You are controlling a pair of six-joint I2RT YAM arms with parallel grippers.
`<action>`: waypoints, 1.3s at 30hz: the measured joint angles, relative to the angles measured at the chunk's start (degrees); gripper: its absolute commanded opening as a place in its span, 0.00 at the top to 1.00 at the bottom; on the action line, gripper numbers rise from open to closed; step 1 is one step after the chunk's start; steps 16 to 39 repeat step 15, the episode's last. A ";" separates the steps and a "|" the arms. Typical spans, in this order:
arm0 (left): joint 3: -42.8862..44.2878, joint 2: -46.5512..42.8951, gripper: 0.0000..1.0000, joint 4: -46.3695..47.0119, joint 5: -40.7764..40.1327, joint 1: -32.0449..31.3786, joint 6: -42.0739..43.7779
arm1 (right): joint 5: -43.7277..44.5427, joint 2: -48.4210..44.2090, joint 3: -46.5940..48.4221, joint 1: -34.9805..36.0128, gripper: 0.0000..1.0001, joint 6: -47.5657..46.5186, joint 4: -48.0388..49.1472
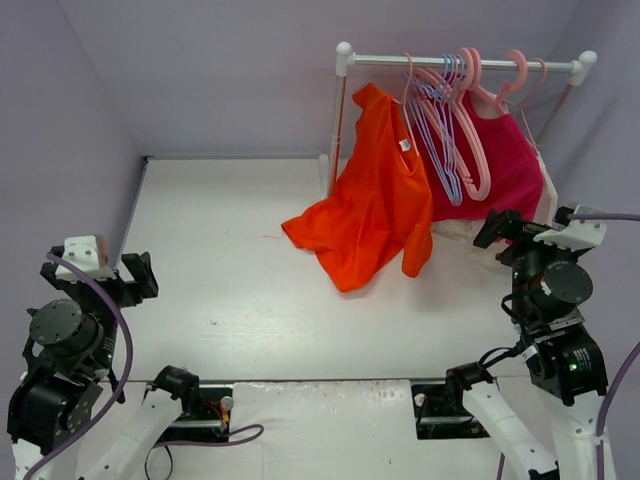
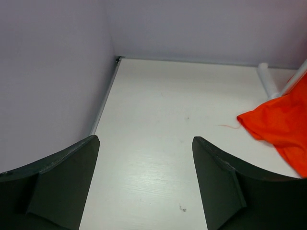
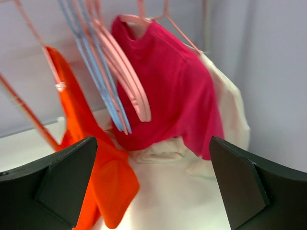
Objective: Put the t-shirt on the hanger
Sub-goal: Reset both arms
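Observation:
The orange t-shirt [image 1: 375, 205] hangs by one shoulder from the left end of the white rail [image 1: 400, 60], and its lower part spreads on the table. It also shows in the left wrist view [image 2: 283, 122] and the right wrist view [image 3: 91, 158]. Several pale pink hangers [image 1: 468, 125] hang on the rail to its right, also seen in the right wrist view [image 3: 132, 72]. My left gripper [image 1: 135, 275] is open and empty, far left of the shirt [image 2: 145, 140]. My right gripper [image 1: 495, 228] is open and empty, just right of the shirt's hem [image 3: 152, 140].
Lavender hangers [image 1: 440, 135] hang among the pink ones. A magenta shirt [image 1: 505, 165] hangs on a pink hanger, with a cream cloth [image 1: 455, 232] below and behind it. The rack's left post [image 1: 338, 120] stands behind the orange shirt. Walls close in on the left, back and right.

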 measured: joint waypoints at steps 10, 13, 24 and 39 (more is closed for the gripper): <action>-2.94 1.43 0.24 -1.16 -3.70 -0.60 -0.53 | 4.51 3.70 -0.19 0.00 0.00 0.81 -0.21; -2.94 1.99 0.24 -1.18 -3.55 -0.60 -0.84 | 4.47 5.20 0.02 0.00 0.00 0.74 -0.21; -2.94 2.56 0.24 -1.16 -3.55 -0.60 -1.35 | 4.35 6.14 0.28 0.00 0.00 0.67 -0.21; -2.94 2.56 0.24 -1.16 -3.55 -0.60 -1.35 | 4.35 6.14 0.28 0.00 0.00 0.67 -0.21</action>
